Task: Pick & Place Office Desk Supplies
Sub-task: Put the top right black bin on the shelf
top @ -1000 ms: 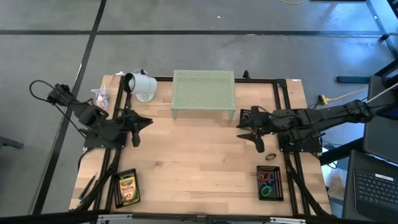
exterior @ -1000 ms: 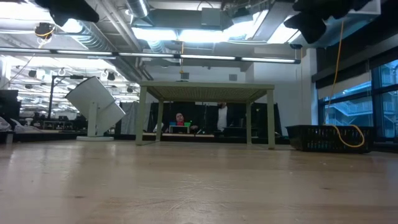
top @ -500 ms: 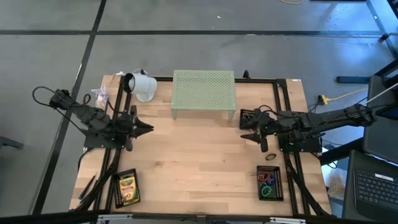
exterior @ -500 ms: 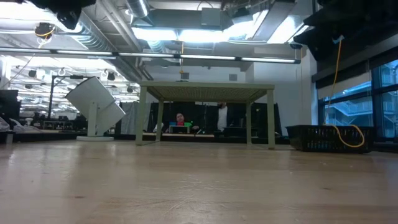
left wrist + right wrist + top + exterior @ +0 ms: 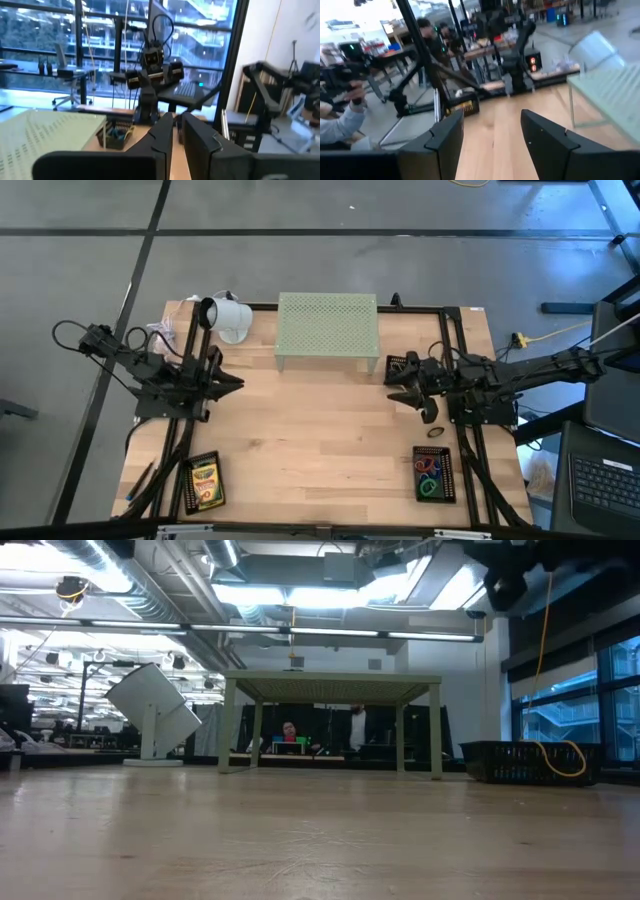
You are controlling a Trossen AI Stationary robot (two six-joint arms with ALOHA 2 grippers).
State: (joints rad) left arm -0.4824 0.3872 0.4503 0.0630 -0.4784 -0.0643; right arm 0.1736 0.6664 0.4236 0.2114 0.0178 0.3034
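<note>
Left pincer [image 5: 236, 383] is sitting nearly closed and empty over the desk's [image 5: 310, 430] left side, right pincer [image 5: 393, 396] is hanging open opposite, also empty.

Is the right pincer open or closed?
Open. The right pincer has a wide gap between its two fingers, and nothing is held.

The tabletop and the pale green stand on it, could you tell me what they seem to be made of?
The tabletop looks like light, matte wood: pale planks with visible grain and seams. The pale green stand seems to be painted perforated sheet metal, given its even grid of small holes and thin legs, though plastic cannot be ruled out.
</note>
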